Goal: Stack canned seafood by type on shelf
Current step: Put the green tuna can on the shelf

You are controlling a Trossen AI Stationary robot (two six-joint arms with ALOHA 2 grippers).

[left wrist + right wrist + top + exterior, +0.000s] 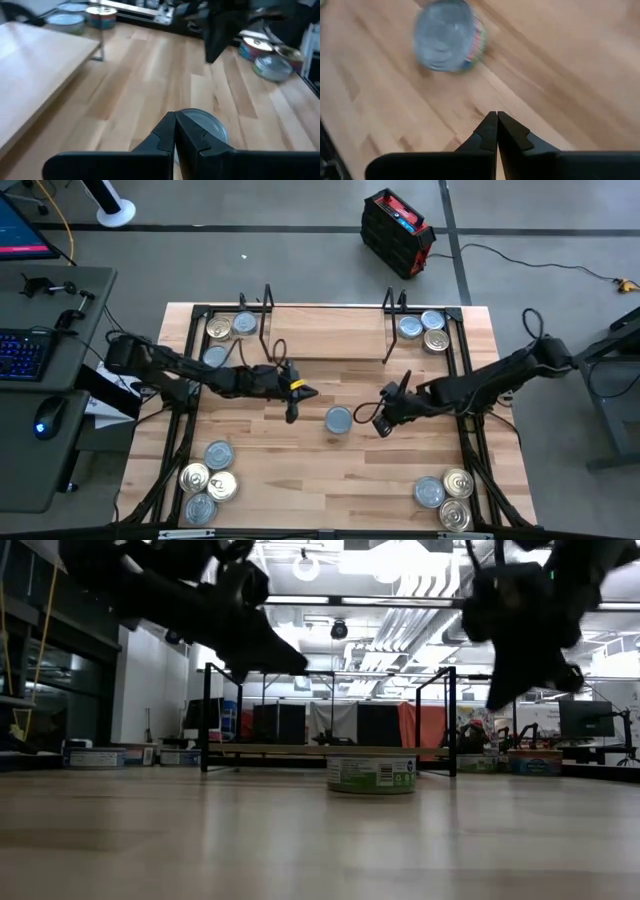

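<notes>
Found one silver-lidded tin point(339, 419) alone at mid-table, between the left gripper point(291, 412) and the right gripper point(380, 424), touching neither. Both grippers hovered above the wood, fingers pressed together, holding nothing.

Judged the step in hand as the pick of that lone tin: best done by opening one gripper wide first, then coming down square over the lid so the fingers straddle the round wall, gripping low enough to keep it from tipping. Better kept the other arm back to avoid a clash over so small a target.

Saw the shelf point(328, 335) at the far middle of the table, its board bare, no tins stacked yet. Noted tins grouped at the four corners: far left point(231, 327), far right point(423, 330), near left point(208, 481), near right point(445, 494), gold and silver lids mixed in each group.
</notes>
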